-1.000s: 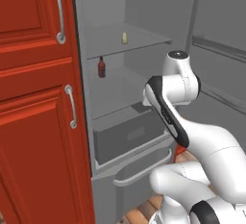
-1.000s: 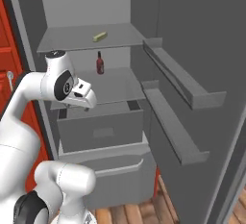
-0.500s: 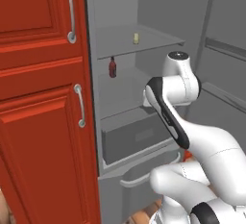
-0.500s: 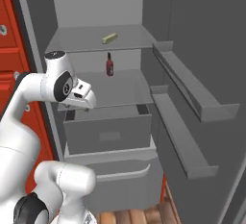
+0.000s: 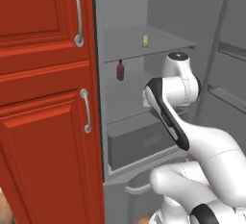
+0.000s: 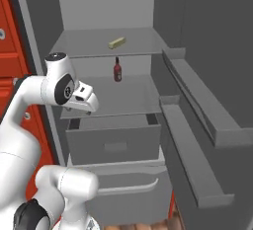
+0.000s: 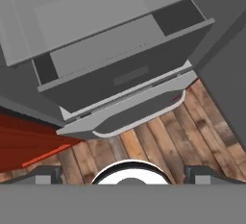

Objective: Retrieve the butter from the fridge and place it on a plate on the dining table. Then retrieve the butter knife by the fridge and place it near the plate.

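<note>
The fridge [image 6: 99,7] stands open ahead. On its upper shelf lies the butter [image 6: 117,42] [image 5: 144,41], a small pale-yellow stick. My gripper [image 7: 124,175] is open with nothing between its fingers, its tips wide apart in the hand view. It points down at the fridge's pulled-out drawer [image 7: 120,59] and the wood floor. In the right base view my hand [image 6: 85,98] hangs in front of the fridge, left of and below the butter's shelf and well apart from it. The plate, the dining table and the butter knife are out of view.
A small dark-red bottle [image 6: 117,69] [image 5: 120,70] stands on the shelf under the butter. Red cabinets [image 5: 43,122] with grey handles flank the fridge's left. The open fridge door with its long shelves [image 6: 197,105] reaches out on the right.
Both base views have shifted, so the fridge sits further right and looks closer: the base has driven. The arm keeps its pose and the gripper stays open.
</note>
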